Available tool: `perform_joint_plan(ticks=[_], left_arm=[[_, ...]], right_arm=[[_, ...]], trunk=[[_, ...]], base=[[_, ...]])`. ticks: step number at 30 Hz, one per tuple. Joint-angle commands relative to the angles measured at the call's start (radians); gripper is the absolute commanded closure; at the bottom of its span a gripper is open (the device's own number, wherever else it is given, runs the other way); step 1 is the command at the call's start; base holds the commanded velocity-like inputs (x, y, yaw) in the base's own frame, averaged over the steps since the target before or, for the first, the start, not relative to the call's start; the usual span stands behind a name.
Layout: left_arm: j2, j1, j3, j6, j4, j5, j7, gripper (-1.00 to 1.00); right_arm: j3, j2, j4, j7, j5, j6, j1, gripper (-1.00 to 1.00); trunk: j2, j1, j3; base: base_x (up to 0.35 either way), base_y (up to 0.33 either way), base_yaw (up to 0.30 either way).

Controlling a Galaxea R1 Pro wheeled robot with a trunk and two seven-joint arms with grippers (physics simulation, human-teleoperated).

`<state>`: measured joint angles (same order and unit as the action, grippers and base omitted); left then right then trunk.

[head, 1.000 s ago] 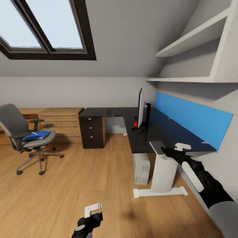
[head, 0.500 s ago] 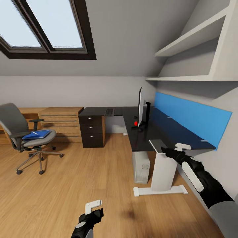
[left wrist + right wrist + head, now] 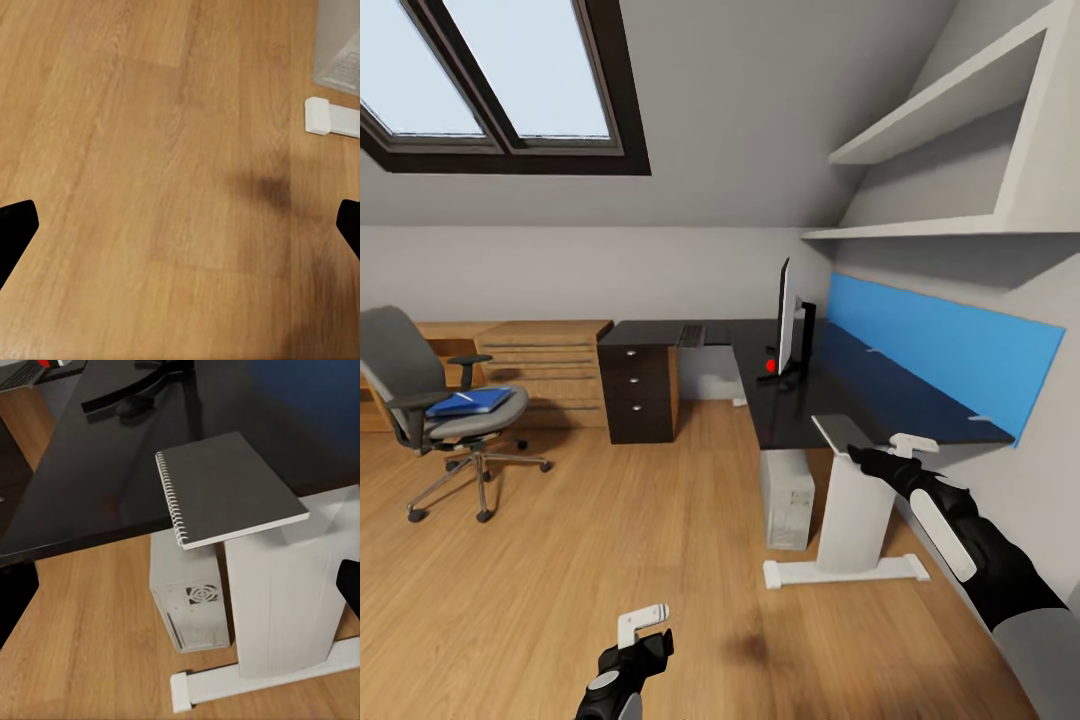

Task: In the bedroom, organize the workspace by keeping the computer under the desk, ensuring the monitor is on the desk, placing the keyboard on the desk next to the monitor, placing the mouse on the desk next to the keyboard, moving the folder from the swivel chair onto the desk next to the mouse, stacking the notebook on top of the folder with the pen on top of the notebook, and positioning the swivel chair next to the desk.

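The desk [image 3: 830, 395] carries the monitor [image 3: 788, 320]; the swivel chair [image 3: 430, 405] holds the folder [image 3: 470, 402], well apart. The right gripper [image 3: 855, 452] is open near the notebook [image 3: 229, 487], not yet holding it. The left gripper [image 3: 645, 630] hangs spread, empty.

Black-topped desk [image 3: 800, 405] with a white leg; beside it, a dark-grey spiral notebook [image 3: 229, 487] and pale-grey computer [image 3: 788, 508]; bright-blue folder [image 3: 470, 402].
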<state>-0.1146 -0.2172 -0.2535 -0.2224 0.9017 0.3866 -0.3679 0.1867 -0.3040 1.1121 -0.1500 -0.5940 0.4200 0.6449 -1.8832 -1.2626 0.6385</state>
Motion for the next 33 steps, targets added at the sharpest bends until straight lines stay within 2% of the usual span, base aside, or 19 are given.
perform_joint_plan(ticks=[1,21,22,24,26,28,29,30,32,33], left_arm=[[0.000,-0.001,-0.003,-0.003,0.002,0.008,-0.008,-1.00],[0.000,-0.001,-0.004,-0.003,0.000,0.008,-0.008,-1.00],[0.000,-0.001,-0.004,-0.003,0.000,0.008,-0.008,-1.00],[0.000,-0.001,-0.004,-0.003,0.000,0.008,-0.008,-1.00],[0.000,-0.001,-0.004,-0.003,0.000,0.008,-0.008,-1.00],[0.000,-0.001,-0.004,-0.003,0.000,0.008,-0.008,-1.00],[0.000,-0.001,-0.004,-0.003,0.000,0.007,-0.008,-1.00],[0.000,-0.001,-0.004,-0.003,0.000,0.007,-0.008,-1.00],[0.000,-0.001,-0.004,-0.003,0.000,0.006,-0.008,-1.00],[0.000,-0.001,-0.004,-0.003,0.000,0.006,-0.008,-1.00]], right_arm=[[0.004,-0.001,0.002,-0.010,-0.010,0.002,0.001,-1.00],[0.000,0.000,-0.030,-0.010,-0.011,-0.005,0.001,-1.00],[-0.011,0.001,-0.041,-0.010,-0.014,-0.004,0.001,-1.00],[-0.062,0.006,-0.063,-0.007,-0.034,-0.007,0.001,-1.00],[-0.089,0.011,-0.073,-0.005,-0.052,-0.008,0.001,-1.00],[-0.135,0.015,-0.085,-0.004,-0.098,-0.009,0.001,-1.00],[-0.212,0.018,-0.111,-0.001,-0.196,-0.010,0.001,-1.00],[-0.247,0.019,-0.133,0.000,-0.249,-0.010,0.001,-1.00],[-0.279,0.018,-0.154,0.002,-0.300,-0.010,0.001,-1.00],[-0.305,0.018,-0.171,0.009,-0.347,-0.010,0.001,-1.00]], trunk=[[-0.008,-0.004,0.004],[-0.148,-0.081,0.067],[-0.155,-0.084,0.070],[-0.169,-0.092,0.076],[-0.183,-0.100,0.083],[-0.197,-0.107,0.089],[-0.204,-0.111,0.092],[-0.211,-0.115,0.095],[-0.225,-0.123,0.101],[-0.232,-0.127,0.105]], base=[[0.000,0.000,0.000],[0.000,0.000,0.000],[0.000,0.000,0.000],[0.000,0.000,0.000],[0.000,0.000,0.000],[0.000,0.000,0.000],[0.000,0.000,0.000],[0.000,0.000,0.000],[0.000,0.000,0.000],[0.000,0.000,0.000]])
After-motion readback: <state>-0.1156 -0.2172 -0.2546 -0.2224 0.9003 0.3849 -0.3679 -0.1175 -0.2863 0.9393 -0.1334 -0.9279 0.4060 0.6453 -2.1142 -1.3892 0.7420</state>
